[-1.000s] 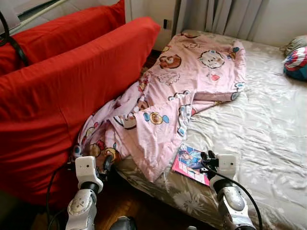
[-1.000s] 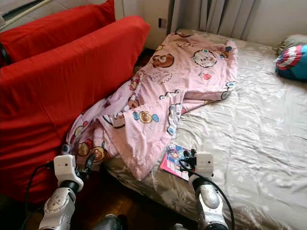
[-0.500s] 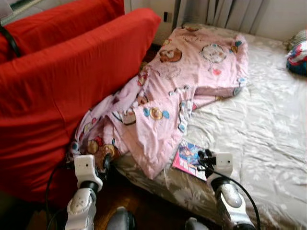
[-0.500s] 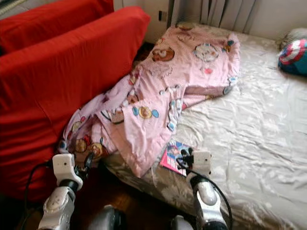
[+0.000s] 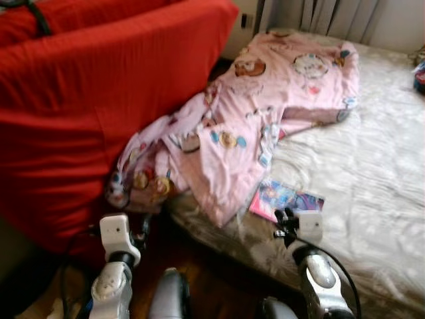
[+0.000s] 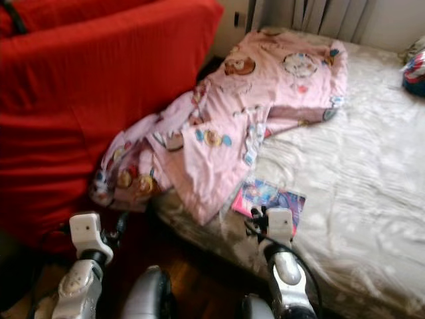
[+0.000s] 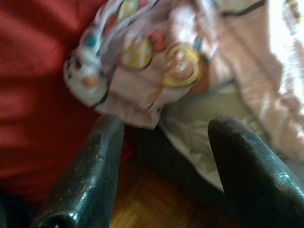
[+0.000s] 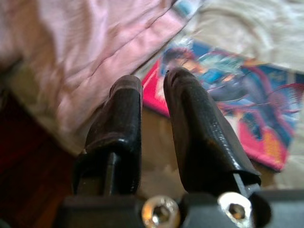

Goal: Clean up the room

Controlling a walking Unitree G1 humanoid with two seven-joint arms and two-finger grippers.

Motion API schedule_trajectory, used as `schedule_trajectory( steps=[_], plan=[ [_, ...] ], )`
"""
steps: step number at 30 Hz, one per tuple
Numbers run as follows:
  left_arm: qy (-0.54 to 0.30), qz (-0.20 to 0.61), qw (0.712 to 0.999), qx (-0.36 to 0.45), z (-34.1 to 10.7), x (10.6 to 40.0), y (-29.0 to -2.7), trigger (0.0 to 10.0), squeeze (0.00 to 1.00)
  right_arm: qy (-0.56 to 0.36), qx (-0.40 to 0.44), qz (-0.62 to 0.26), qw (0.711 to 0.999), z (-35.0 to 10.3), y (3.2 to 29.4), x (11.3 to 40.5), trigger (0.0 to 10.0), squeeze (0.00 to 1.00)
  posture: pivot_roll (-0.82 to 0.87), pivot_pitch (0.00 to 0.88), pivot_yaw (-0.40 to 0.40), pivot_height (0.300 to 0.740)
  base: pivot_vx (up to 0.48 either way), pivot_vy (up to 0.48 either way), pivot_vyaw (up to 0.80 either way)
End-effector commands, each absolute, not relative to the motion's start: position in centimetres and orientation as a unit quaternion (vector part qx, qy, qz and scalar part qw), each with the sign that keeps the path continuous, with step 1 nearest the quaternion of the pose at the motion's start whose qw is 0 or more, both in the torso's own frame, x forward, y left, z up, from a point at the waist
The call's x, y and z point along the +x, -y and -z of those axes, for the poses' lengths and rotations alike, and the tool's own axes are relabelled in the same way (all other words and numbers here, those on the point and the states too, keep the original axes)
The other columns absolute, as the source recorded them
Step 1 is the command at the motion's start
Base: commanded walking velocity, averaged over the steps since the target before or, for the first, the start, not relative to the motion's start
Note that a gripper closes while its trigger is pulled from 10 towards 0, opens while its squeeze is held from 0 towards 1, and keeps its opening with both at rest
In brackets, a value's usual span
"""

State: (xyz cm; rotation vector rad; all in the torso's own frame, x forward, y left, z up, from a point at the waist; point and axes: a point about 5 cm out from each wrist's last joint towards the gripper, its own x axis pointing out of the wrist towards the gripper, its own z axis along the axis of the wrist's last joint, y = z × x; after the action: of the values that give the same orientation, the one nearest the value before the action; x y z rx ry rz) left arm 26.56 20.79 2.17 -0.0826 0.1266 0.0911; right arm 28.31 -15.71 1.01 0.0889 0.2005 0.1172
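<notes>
Two of my grippers sit low in the left eye view: my left gripper [image 5: 143, 229] at about 7 o'clock, over the dark wooden floor [image 5: 212, 279] beside the red sofa [image 5: 86, 100], and my right gripper [image 5: 284, 222] at about 5 o'clock, at the near edge of the bed [image 5: 372, 193]. A pink cartoon-print blanket [image 5: 265, 113] runs from 12 o'clock down to the centre and spills off the bed's left edge against the sofa. A colourful magazine [image 5: 285, 198] lies flat on the pale sheet just beyond my right gripper, its left corner next to the blanket's hanging end.

The right eye view gives the same layout, blurred.

In my left wrist view my fingers [image 7: 90, 175] stand wide apart with nothing between them. Beyond them the bunched end of the blanket [image 7: 156, 61] hangs against the red sofa [image 7: 33, 57], above the floor.

In my right wrist view my fingers [image 8: 199, 137] are nearly together, a narrow gap left, gripping nothing. Their tips are near the magazine [image 8: 247, 99], but I cannot tell whether they touch it; the pink blanket [image 8: 80, 61] lies just beside it.
</notes>
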Motion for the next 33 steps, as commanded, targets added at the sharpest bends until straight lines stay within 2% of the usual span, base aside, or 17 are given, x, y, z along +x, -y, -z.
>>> schedule_trajectory(
  steps=[1,9,12,15,33],
  plan=[
    [-0.051,-0.045,0.997,-0.043,-2.73,26.96,-20.74,10.0,0.0,-0.105,0.045,-0.055,0.992,-0.79,15.99,28.1,10.0,0.0,0.0,0.169,-0.019,0.64,0.0,0.0,0.0],
    [-0.053,-0.045,0.997,-0.044,-2.64,26.82,-20.71,10.0,0.0,-0.117,0.038,-0.054,0.991,-0.62,15.89,28.16,10.0,0.0,0.0,0.171,-0.019,0.64,0.0,0.0,0.0],
    [-0.054,-0.045,0.997,-0.045,-2.63,26.84,-20.7,10.0,0.0,-0.123,0.038,-0.059,0.99,-0.5,15.71,28.12,10.0,0.0,0.0,0.171,-0.018,0.62,0.0,0.0,0.0],
    [-0.055,-0.043,0.997,-0.045,-2.61,26.82,-20.66,10.0,0.0,-0.102,0.05,-0.062,0.992,-0.75,15.66,27.97,10.0,0.0,0.0,0.171,-0.018,0.62,0.0,0.0,0.0],
    [-0.052,-0.039,0.997,-0.045,-2.66,26.72,-20.55,10.0,0.0,-0.115,0.048,-0.057,0.991,-0.58,15.52,28.06,10.0,0.0,0.0,0.174,-0.01,0.62,0.0,0.0,0.0]
  ],
)
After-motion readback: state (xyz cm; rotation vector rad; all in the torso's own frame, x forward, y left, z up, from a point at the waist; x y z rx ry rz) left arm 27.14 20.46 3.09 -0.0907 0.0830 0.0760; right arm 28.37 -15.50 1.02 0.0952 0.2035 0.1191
